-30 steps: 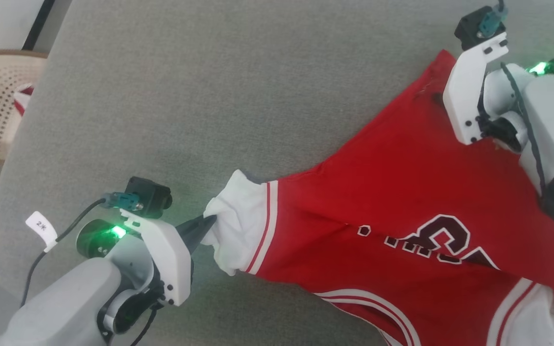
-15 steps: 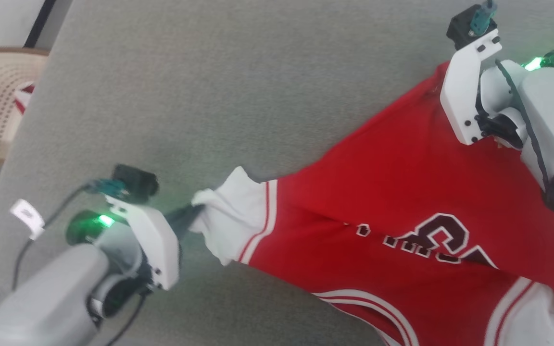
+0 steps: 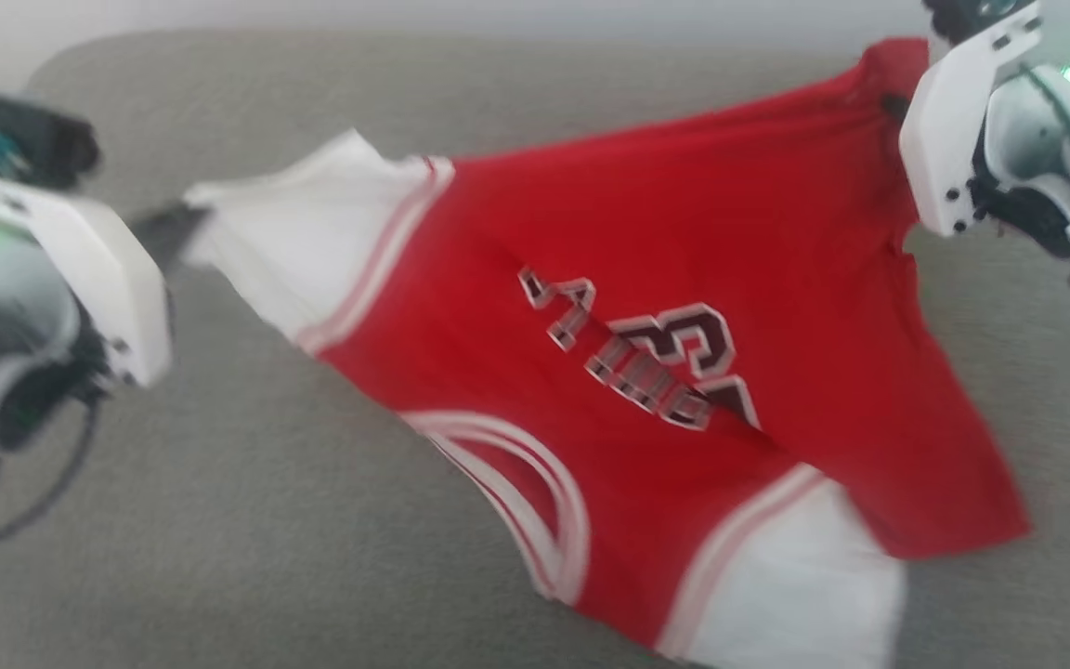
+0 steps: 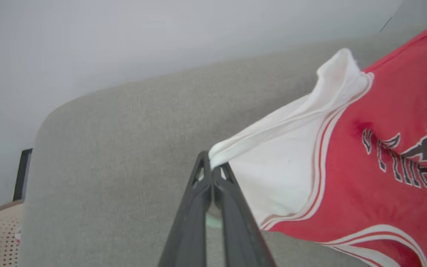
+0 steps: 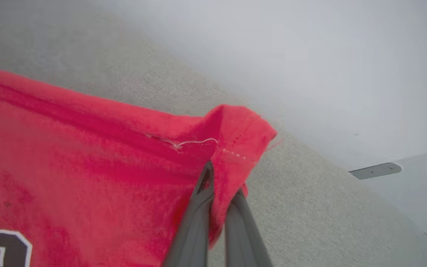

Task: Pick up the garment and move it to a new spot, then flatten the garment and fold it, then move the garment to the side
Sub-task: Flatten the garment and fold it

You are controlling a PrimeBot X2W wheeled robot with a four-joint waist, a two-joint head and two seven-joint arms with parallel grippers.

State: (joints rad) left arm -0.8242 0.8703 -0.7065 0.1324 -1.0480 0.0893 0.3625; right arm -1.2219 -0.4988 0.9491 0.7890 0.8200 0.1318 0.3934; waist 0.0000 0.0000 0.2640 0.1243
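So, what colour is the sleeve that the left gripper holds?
The sleeve is white, with thin red stripes at its seam; clearest in the left wrist view.

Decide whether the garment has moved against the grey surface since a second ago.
Yes. The garment, slack on the grey surface before, is now stretched between the left gripper and right gripper, lifted toward that surface's far edge; the camera shifted too.

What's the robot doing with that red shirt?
The robot holds the garment stretched between its two grippers over the grey padded surface. The left gripper is shut on the white sleeve. The right gripper is shut on a red corner. The shirt isn't folded yet.
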